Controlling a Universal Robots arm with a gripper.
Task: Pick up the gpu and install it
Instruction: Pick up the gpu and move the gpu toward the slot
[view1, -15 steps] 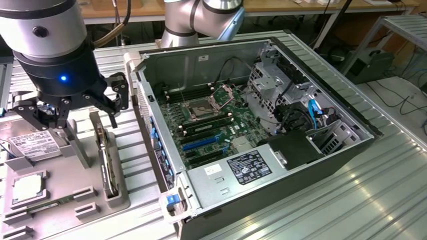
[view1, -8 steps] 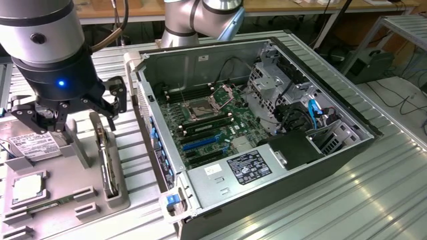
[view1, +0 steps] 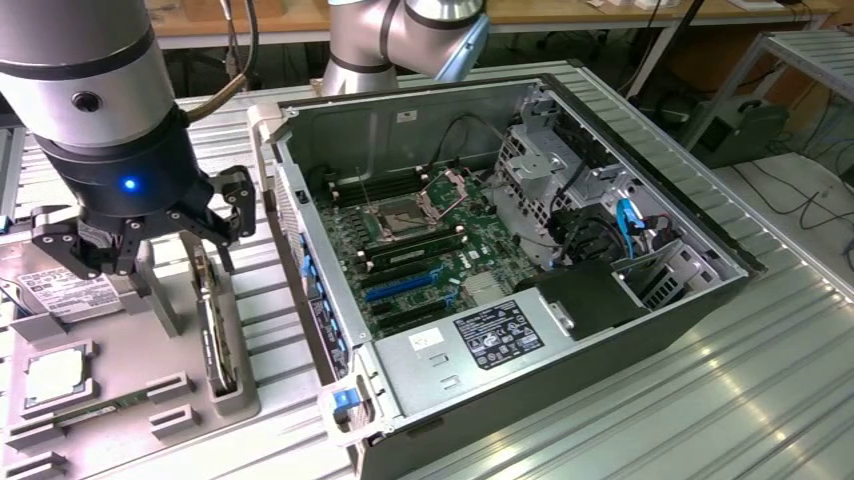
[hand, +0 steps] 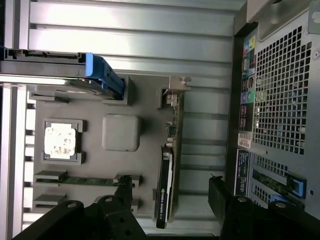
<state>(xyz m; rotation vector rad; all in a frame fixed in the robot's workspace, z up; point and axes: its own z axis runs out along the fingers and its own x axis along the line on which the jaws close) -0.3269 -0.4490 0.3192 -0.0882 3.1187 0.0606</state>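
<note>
1. As I look down through the wrist view, the gripper (hand: 170, 182) has its two black fingers (hand: 122, 192) spread wide apart, and they hold nothing.
2. The gpu (hand: 167, 165) stands on its edge in a slot of the grey parts tray (hand: 145, 100). It sits in the gap between the fingers, clear of both.
3. Its silver bracket (hand: 175, 89) is at the end far from the fingers, and the black cooler side is at the near end.
4. In the exterior view, I see the gripper (view1: 147, 255) hanging over the tray (view1: 134, 430) on the exterior view's left. The gpu (view1: 214, 330) is on the tray's right side, just beside the open computer case (view1: 387, 125).
5. The tray also holds a processor (hand: 60, 141), a memory stick (hand: 85, 180) and a hard drive (hand: 100, 75) with a blue tab.
6. The case lies on a ribbed metal table (view1: 747, 400) with its motherboard (view1: 441, 240) exposed.
</note>
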